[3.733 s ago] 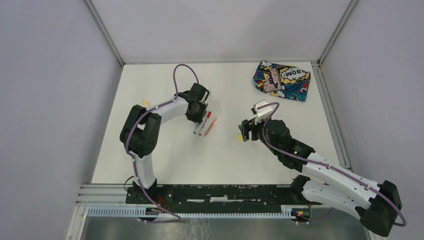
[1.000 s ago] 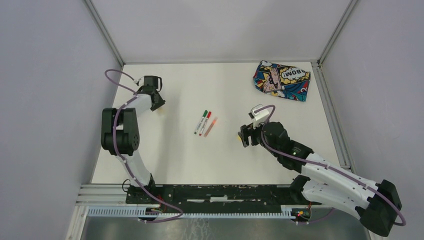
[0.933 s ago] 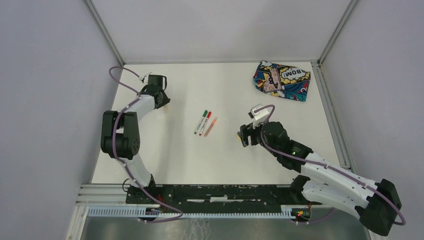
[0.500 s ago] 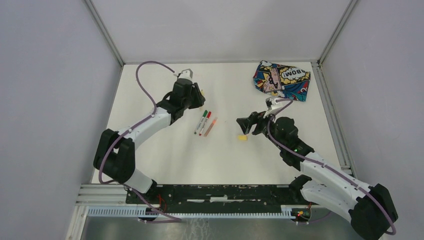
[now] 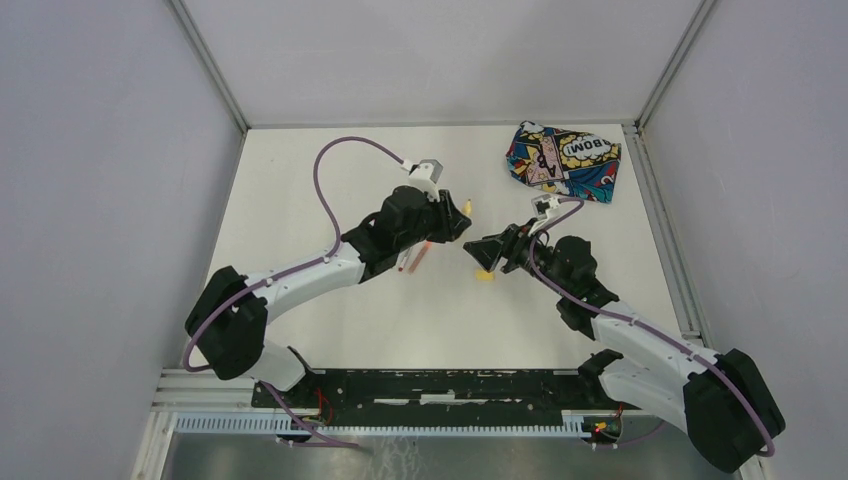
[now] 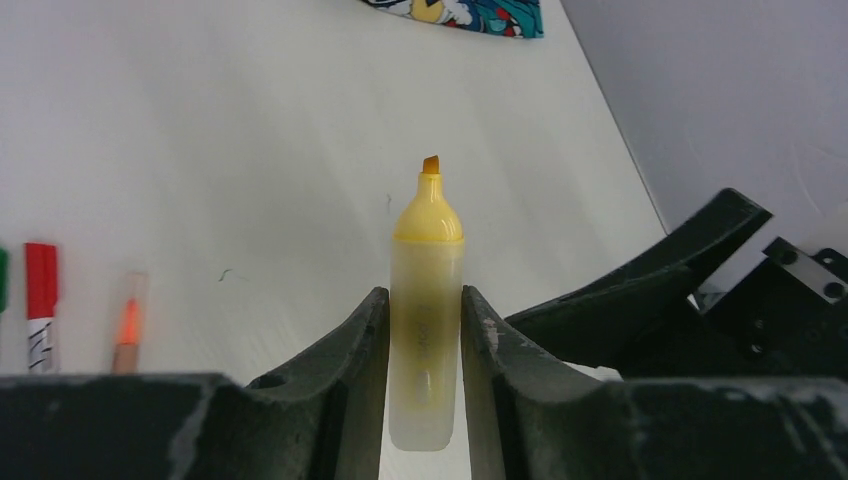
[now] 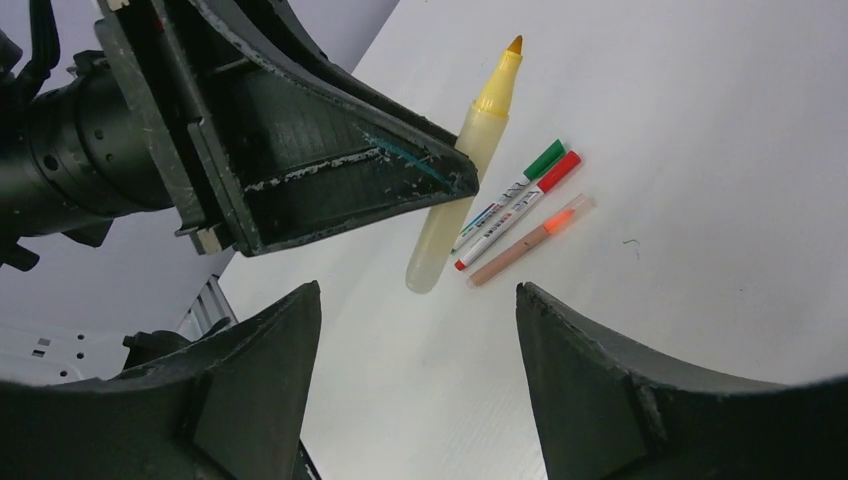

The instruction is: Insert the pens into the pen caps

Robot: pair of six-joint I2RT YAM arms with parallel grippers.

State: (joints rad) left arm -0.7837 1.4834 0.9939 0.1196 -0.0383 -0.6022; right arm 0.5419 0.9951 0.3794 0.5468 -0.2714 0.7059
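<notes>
Pen, yellow and uncapped, pinched in left end effector.
Right end effector stands wide, near its tip.

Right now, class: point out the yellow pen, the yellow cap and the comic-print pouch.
yellow pen [image 6: 427, 290], left wrist view, middle of its barrel.
yellow cap [image 5: 484, 275], top external view, its visible top.
comic-print pouch [image 5: 563, 160], top external view, middle of the fabric.
</notes>
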